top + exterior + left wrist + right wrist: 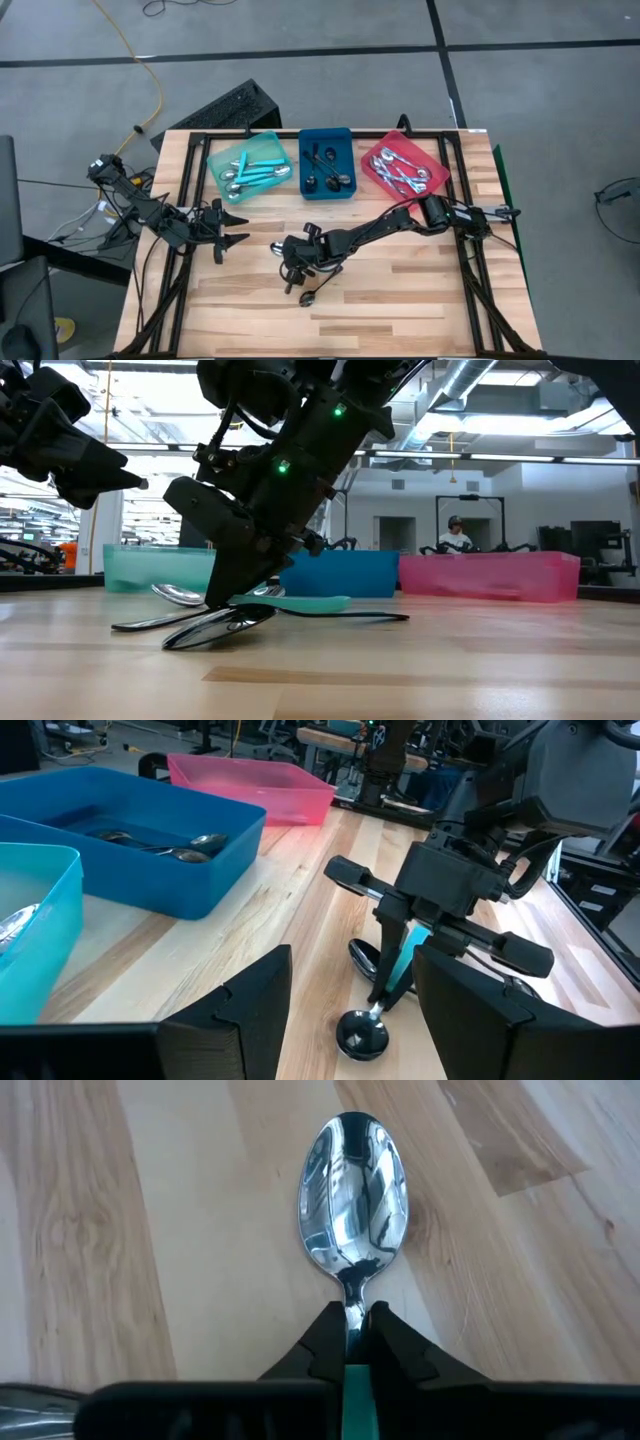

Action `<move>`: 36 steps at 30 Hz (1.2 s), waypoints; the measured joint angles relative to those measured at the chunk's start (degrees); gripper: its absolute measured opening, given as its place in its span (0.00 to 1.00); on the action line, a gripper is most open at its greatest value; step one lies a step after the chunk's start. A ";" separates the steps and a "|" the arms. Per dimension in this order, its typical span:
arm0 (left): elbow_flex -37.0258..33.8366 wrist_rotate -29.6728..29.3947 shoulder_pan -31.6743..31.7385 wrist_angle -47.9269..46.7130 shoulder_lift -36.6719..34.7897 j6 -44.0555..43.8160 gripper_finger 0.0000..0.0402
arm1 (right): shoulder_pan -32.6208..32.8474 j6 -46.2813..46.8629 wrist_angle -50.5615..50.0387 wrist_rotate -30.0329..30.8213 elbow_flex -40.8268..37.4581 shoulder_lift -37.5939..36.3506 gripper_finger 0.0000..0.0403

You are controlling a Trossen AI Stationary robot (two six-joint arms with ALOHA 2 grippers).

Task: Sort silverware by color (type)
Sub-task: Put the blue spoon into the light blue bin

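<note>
Looking down on the table, you see your right gripper (pixel 296 262) low over the middle of the boards, its fingers (pixel 322 1348) pinched against the neck of a teal-handled spoon (pixel 352 1200). That spoon's bowl lies face up on the wood, just ahead of the fingertips, and its teal handle runs back between them. Around it you have clutter: a black spoon (pixel 215 627) lies directly beneath and crosses under the gripper, and a silver spoon bowl (pixel 178 595) rests just behind it on the boards. These loose pieces touch or overlap one another at the gripper, so the pinched spoon is not clear of its neighbours.

Your left gripper (pixel 234 228) hangs above the table's left side, near the pile but apart from it, its fingers (pixel 250 1010) spread with nothing between them.

Along the far edge you have three trays side by side: the teal tray (pixel 214 160) with teal-handled spoons inside, the blue tray (pixel 304 160) with black spoons, and the red tray (pixel 436 165) with all-silver spoons. All three sit well apart from the pile. A person shows far back in the room.
</note>
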 joint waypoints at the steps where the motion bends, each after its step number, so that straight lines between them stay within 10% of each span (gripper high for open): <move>1: 0.00 0.00 0.00 0.00 0.00 0.00 0.48 | 0.00 0.00 0.02 0.35 0.00 0.00 0.12; 36: 0.00 0.00 -0.01 0.01 -0.02 -0.04 0.48 | -1.45 -8.92 -11.28 1.41 16.36 0.00 0.12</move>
